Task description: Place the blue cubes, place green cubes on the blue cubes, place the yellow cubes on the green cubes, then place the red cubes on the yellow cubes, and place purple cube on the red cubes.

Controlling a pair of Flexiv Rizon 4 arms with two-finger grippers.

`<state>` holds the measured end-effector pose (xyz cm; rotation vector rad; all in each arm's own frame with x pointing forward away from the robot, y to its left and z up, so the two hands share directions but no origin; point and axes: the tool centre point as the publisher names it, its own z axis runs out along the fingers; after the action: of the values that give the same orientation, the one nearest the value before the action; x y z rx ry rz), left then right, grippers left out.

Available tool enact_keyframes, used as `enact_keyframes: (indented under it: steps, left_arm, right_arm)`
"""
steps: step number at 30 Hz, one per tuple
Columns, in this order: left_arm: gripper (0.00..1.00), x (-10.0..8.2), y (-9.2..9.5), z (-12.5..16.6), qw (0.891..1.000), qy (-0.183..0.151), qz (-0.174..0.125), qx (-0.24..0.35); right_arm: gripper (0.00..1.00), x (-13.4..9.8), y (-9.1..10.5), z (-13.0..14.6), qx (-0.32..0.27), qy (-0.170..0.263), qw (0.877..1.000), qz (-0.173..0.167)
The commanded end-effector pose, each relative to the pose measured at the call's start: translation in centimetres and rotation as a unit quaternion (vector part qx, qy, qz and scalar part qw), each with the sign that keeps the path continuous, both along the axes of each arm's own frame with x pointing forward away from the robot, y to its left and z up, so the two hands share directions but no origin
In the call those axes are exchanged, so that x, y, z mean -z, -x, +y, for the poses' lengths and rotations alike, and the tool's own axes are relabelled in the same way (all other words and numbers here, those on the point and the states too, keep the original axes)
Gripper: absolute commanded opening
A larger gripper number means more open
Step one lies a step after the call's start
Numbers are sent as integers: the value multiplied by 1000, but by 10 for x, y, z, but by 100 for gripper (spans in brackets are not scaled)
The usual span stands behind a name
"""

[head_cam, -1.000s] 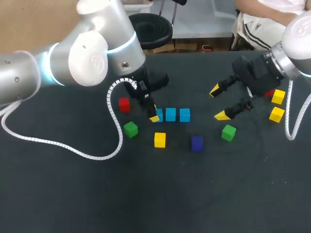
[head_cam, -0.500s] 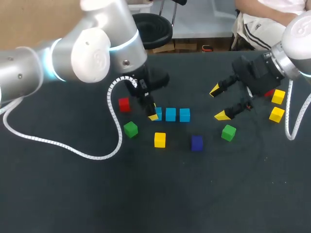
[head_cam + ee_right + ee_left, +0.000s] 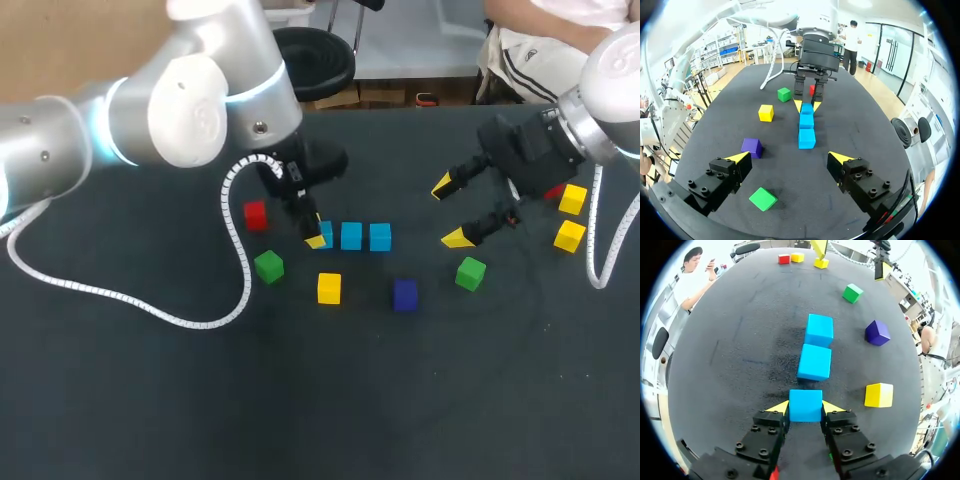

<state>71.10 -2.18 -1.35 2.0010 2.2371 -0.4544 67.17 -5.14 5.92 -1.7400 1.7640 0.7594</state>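
My left gripper (image 3: 805,407) is shut on a blue cube (image 3: 805,405), one yellow tip pressed to each side. It sits in line with two more blue cubes (image 3: 814,362) (image 3: 819,330) ahead of the fingers. In the head view this row (image 3: 351,236) (image 3: 380,237) lies mid-table, and the left gripper (image 3: 317,236) covers part of the cube it holds. My right gripper (image 3: 450,212) hangs open to the right of the row, with nothing between its fingers. A green cube (image 3: 763,198) lies under the right gripper (image 3: 788,157).
Around the row lie a red cube (image 3: 256,214), a green cube (image 3: 268,266), a yellow cube (image 3: 329,288) and a purple cube (image 3: 405,294). The second green cube (image 3: 470,273) lies below the right gripper. Two yellow cubes (image 3: 572,199) (image 3: 569,236) lie at the far right.
The upper part of my left arm has shifted slightly. Both grippers and all the cubes stand as before.
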Motion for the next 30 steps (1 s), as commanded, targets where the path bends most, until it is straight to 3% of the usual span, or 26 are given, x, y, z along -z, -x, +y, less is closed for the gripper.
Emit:
enact_keyframes:
  steps: [1, 10, 12, 15, 18, 21, 22, 23, 26, 29, 30]
  left_arm:
    - [26, 3, -1, 1, 1000, 4, 3, -3]
    - [93, -3, 1, 2, 1000, 12, 2, -7]
    - [98, -5, 2, 2, 1000, 13, 1, -7]
    - [96, -8, 2, 2, 1000, 15, -3, -5]
    - [94, -10, 3, 2, 1000, 16, -4, -4]
    - [80, -11, 3, 3, 1000, 17, -6, -4]
    - [62, -11, 3, 3, 1000, 17, -6, -3]
    - [32, -11, 4, 3, 1000, 17, -7, -2]
    - [24, -11, 5, 3, 1000, 16, -7, -3]
    - [0, -11, 6, 4, 1000, 16, -7, -4]
    - [0, -11, 6, 4, 1000, 16, -7, -4]
  right_arm:
    - [100, 0, 0, 0, 0, -1, 1000, 0]
    - [100, 0, 0, 0, 0, -1, 1000, 0]
    - [100, 0, 0, 0, 0, -1, 1000, 0]
    - [100, 0, 0, 0, 0, -1, 1000, 0]
    - [100, 0, 0, 0, 0, -1, 1000, 0]
    - [100, 0, 0, 0, 0, -1, 1000, 0]
    - [100, 0, 0, 0, 0, -1, 1000, 0]
    - [100, 0, 0, 0, 0, -1, 1000, 0]
    - [100, 0, 0, 0, 0, -1, 1000, 0]
    - [100, 0, 0, 0, 0, -1, 1000, 0]
    - [100, 0, 0, 0, 0, -1, 1000, 0]
